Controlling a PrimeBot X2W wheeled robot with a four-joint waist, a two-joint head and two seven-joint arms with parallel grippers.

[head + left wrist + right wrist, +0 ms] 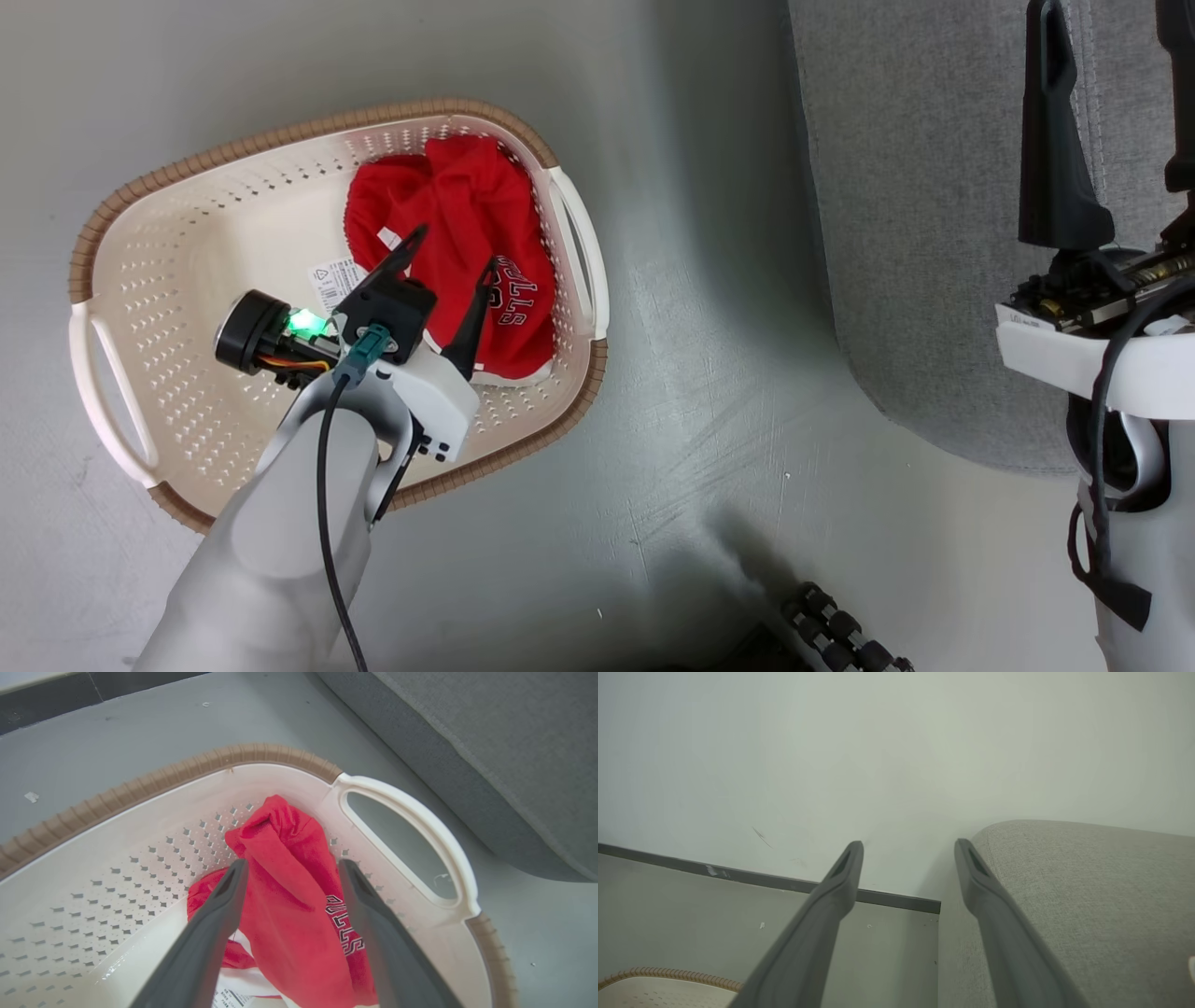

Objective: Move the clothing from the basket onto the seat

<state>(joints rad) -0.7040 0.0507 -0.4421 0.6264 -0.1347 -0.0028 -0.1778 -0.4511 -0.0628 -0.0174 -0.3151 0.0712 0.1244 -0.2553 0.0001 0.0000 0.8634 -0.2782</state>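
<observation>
Red clothing with white lettering lies bunched in the right half of the cream basket on the floor. My left gripper hangs open just above the cloth, one finger on each side of a raised fold. A white trim edge peeks out under the red cloth. The grey seat fills the upper right. My right gripper is open and empty, held up beside the seat's edge, with one dark finger over the cushion.
The basket's white handle faces the seat across a strip of grey floor. A paper label lies on the basket bottom. A dark ribbed part of my base shows at the bottom. A pale wall with dark skirting stands behind.
</observation>
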